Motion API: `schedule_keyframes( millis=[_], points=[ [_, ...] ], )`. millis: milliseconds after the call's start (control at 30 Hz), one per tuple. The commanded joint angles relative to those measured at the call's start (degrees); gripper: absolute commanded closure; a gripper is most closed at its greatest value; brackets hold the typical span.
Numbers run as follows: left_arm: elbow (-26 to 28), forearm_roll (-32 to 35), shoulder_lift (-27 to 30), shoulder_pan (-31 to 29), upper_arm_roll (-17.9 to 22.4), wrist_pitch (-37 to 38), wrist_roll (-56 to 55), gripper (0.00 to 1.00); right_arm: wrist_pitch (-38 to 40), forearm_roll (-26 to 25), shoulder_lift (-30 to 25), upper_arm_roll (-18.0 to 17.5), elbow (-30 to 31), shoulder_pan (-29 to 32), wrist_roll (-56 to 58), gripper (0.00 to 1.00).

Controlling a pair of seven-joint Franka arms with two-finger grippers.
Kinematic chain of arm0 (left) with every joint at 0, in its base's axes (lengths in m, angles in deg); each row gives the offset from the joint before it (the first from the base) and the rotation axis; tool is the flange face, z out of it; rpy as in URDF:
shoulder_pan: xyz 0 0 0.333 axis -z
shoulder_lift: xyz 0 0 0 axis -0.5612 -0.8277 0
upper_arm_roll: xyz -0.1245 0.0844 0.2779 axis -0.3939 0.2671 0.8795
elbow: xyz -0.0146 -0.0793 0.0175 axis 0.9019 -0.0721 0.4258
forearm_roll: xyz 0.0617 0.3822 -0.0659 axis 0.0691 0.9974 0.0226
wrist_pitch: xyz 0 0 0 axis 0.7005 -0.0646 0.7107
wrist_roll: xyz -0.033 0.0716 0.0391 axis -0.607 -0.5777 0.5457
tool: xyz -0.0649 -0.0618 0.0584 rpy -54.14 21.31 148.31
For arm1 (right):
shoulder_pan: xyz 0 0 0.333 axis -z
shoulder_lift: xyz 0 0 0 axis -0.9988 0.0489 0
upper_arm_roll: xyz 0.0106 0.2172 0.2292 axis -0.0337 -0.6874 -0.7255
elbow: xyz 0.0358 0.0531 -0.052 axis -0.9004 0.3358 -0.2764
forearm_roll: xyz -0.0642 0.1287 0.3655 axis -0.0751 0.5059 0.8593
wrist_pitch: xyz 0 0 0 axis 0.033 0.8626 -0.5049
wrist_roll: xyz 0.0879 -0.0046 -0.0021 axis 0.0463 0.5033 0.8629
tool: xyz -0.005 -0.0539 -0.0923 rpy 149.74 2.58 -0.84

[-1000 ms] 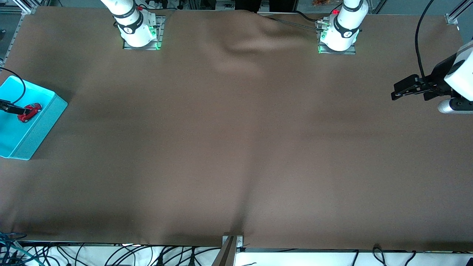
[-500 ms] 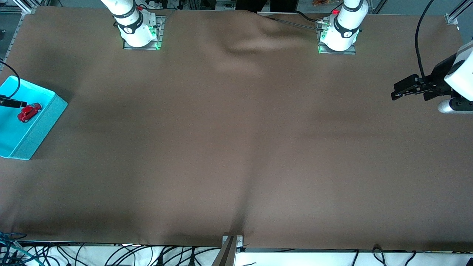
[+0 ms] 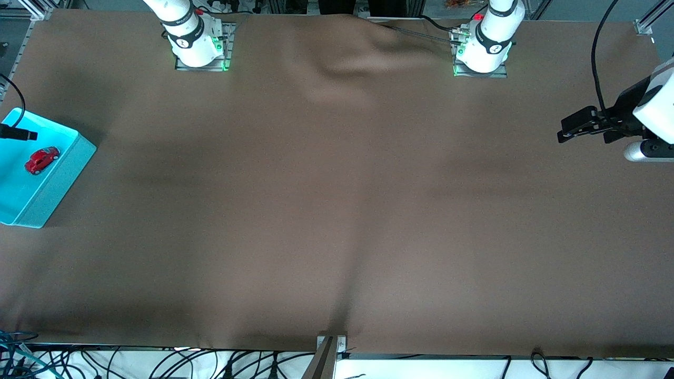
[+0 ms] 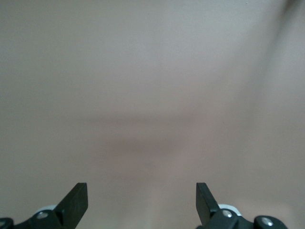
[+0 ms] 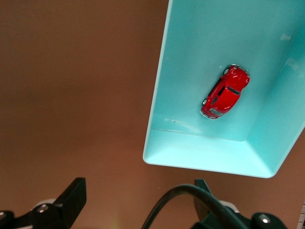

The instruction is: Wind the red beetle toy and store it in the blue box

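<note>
Sitting in the blue box [image 3: 62, 167] at the desk's edge, right arm's end, the red beetle toy [image 3: 42, 159] looks stored; task prob. done. Right gripper [image 3: 21, 135] over the box, fingers wide, empty. Left gripper [image 3: 576, 125] waits at its end, wide, empty.

Soft overhead light falls evenly, leaving broad dim patches across the brown table cloth [image 3: 337, 210]. Green lamps glow at both arm bases. The left wrist view is hazy and pale; the blue box [image 5: 190, 157] looks bright, crisp.
</note>
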Motion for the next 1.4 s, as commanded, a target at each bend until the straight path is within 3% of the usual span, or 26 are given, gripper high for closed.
schedule_keyframes(
  millis=[0,667,1367],
  points=[
    [-0.24,-1.13,0.34,0.23,0.51,0.73,1.10,0.00,3.14,-1.17,-3.54,-0.38,0.51,-1.85,-0.65,0.00],
    [-0.24,-1.13,0.34,0.14,0.60,0.73,1.10,0.00,8.68,-1.17,-12.42,-3.81,1.39,-3.52,-0.65,0.00],
    [-0.24,-1.13,0.34,-0.30,0.60,0.73,1.19,0.00,12.28,-1.17,-20.85,-3.98,4.90,-6.68,-0.65,0.00]
  ],
)
